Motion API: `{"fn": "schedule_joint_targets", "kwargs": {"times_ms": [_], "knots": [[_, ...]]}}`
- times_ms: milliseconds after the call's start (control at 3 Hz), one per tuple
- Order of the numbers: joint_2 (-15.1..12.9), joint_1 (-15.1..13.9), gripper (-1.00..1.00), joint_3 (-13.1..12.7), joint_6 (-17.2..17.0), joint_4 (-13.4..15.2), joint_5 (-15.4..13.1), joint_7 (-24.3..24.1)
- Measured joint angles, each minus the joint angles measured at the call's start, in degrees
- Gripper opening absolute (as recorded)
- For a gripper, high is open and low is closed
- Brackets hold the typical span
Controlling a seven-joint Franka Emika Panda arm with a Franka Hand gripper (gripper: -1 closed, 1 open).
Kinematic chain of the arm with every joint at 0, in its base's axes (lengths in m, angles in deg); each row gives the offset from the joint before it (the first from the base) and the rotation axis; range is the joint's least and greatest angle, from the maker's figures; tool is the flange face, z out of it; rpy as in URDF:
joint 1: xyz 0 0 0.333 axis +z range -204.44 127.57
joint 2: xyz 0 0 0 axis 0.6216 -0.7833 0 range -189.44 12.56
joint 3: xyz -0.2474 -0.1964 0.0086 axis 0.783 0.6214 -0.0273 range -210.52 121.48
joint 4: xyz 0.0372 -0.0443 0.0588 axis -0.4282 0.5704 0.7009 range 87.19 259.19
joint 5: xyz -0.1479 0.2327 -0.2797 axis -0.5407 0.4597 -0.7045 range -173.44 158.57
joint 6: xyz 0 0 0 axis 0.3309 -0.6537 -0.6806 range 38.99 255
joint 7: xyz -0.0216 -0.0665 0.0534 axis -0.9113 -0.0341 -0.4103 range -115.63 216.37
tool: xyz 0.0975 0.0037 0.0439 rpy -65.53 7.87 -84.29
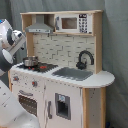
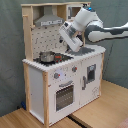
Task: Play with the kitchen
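One arm for you: gripper (image 2: 64, 40) hangs over the kitchen (image 2: 67, 82) counter near the small pot (image 2: 46, 57) on the stovetop (image 1: 37, 66), fingers open.

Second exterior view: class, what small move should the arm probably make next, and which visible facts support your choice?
Probably a short descent toward the pot on the stovetop. In the second exterior view the gripper hangs tilted above the kitchen counter, touching nothing, and the pot sits just below it toward the second exterior view's left, the nearest loose thing to play with.
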Motion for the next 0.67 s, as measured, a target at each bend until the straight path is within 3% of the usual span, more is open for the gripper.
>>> {"fn": "schedule_joint_targets", "kwargs": {"times_ms": [667], "knots": [[-2.96, -7.98, 1.00, -7.82, -4.94, -3.41, 0.21, -0.87]]}}
